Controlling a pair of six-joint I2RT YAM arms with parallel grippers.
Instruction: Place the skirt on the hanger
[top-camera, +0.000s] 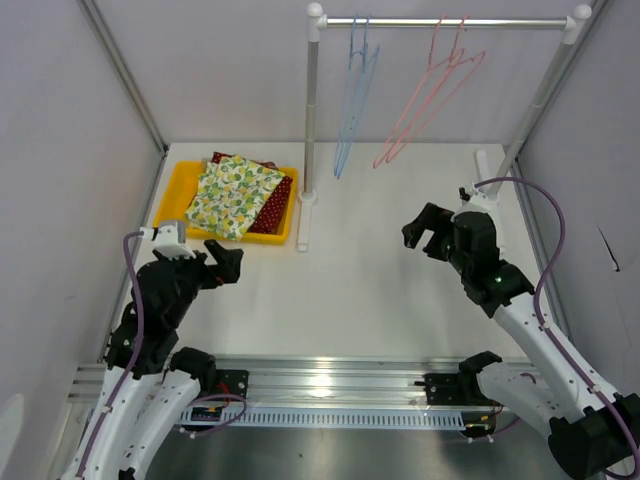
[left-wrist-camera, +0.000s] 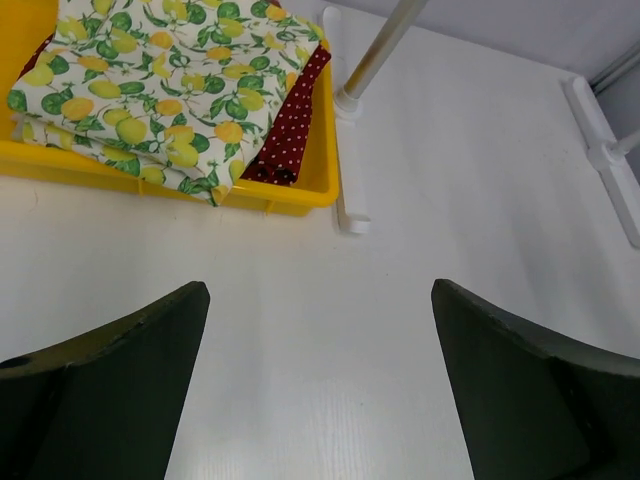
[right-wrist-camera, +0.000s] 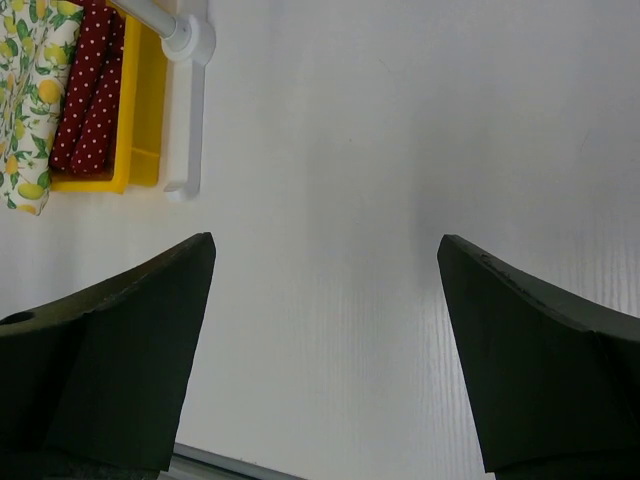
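Wide open, empty: left gripper (top-camera: 224, 264), right gripper (top-camera: 428, 236). Lemon-print skirt (top-camera: 232, 195) folded in yellow tray (top-camera: 172, 190), far left, atop red dotted cloth (top-camera: 276, 206). Risk: pinching both cloths together, dragging tray; knocking blue hanger (top-camera: 352, 105) off rail (top-camera: 445, 21) while threading.

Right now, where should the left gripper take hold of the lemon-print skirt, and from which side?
Probably the near corner of the lemon-print skirt, which droops over the front rim of the yellow tray. Bring the open left gripper from the near side, slightly above: that corner overhangs clear of the red dotted cloth, so one finger can slip under it.
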